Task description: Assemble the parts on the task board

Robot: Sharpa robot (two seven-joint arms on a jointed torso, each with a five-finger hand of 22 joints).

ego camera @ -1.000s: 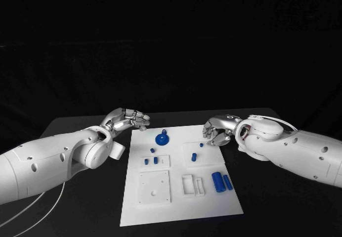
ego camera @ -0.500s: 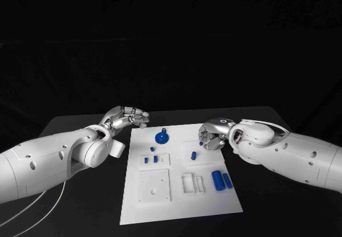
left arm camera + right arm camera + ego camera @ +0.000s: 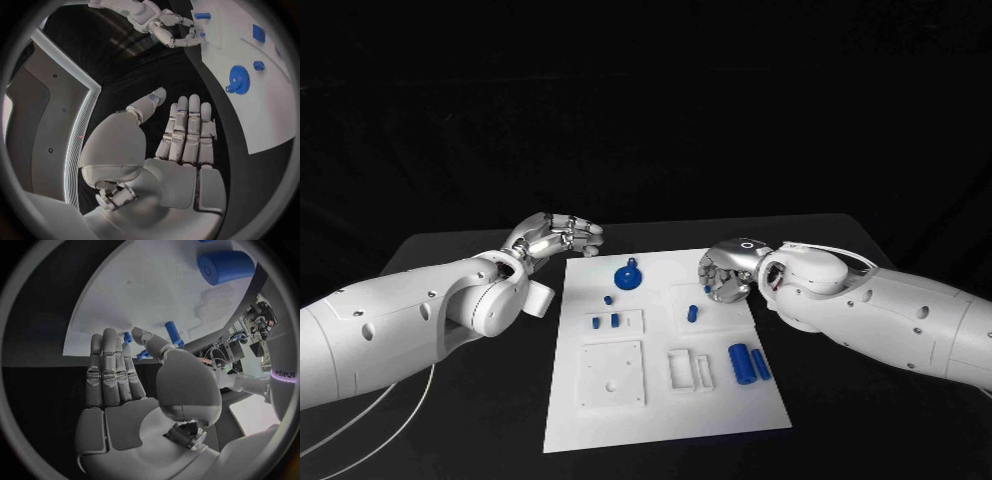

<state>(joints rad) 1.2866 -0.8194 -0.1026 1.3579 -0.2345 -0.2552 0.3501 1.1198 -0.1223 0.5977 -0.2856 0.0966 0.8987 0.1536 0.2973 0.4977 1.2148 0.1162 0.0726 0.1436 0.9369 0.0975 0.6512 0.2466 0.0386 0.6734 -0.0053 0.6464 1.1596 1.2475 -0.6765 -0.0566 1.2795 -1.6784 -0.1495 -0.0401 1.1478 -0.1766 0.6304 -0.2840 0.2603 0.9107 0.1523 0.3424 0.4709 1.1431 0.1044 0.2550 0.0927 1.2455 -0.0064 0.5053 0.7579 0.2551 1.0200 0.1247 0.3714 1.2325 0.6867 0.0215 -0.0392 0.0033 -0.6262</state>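
The left arm comes in from eight o'clock in the head view, its white forearm slanting up toward two o'clock. The left hand [image 3: 555, 239] sits at the arm's far end, fingers curled lightly inward; in the left wrist view the left hand [image 3: 181, 145] shows its fingers laid straight side by side with the thumb set apart, holding nothing. The right arm enters from four o'clock and reaches toward ten o'clock. The right hand [image 3: 727, 268] hangs with fingers pointing downward. In the right wrist view the right hand [image 3: 122, 385] has its fingers extended together, the thumb angled across beside them, nothing held.
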